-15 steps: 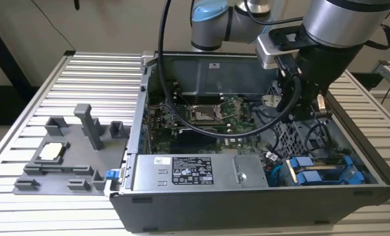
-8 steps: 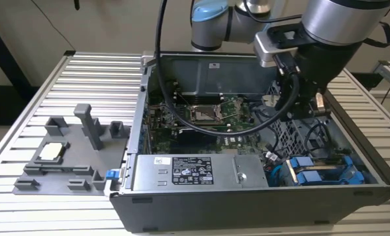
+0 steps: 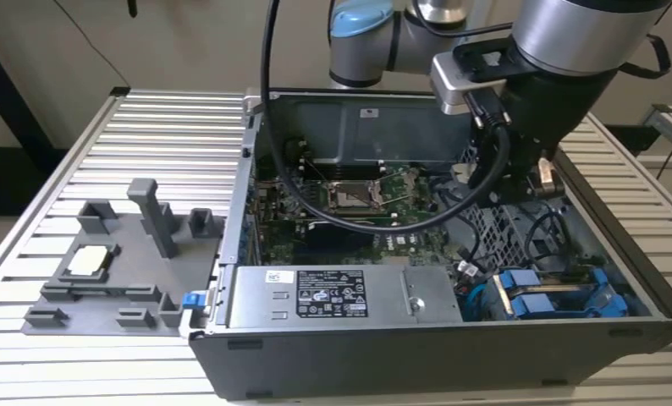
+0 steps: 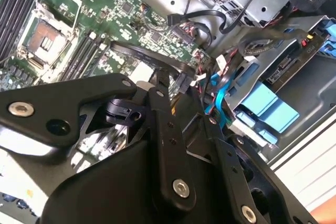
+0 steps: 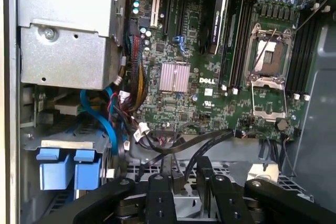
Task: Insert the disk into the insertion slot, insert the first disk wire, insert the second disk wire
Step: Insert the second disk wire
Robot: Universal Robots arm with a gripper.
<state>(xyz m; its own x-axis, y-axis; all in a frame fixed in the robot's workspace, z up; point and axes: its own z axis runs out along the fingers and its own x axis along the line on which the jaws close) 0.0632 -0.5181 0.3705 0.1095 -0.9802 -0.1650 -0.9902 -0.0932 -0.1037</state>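
Hovering high, around the level of the open computer case's rim, the end effector (image 4: 178, 85) sits over the edge of the motherboard (image 5: 210, 77), near the metal drive cage. Its black fingers (image 4: 163, 129) look drawn close together around a small connector on a black cable (image 4: 142, 53), but I cannot tell for sure if they grip it or only stand beside it.

The disk (image 5: 58, 166) is already in the slot (image 3: 517, 228): its blue carrier tabs show at the cage in the first wrist view, and also in the exterior view, near the power supply (image 3: 325, 296). I judge the disk as stiff and rather heavy, best taken by the blue carrier frame and not by the flat face. The wires are soft and light, so they should be held at the hard plug.
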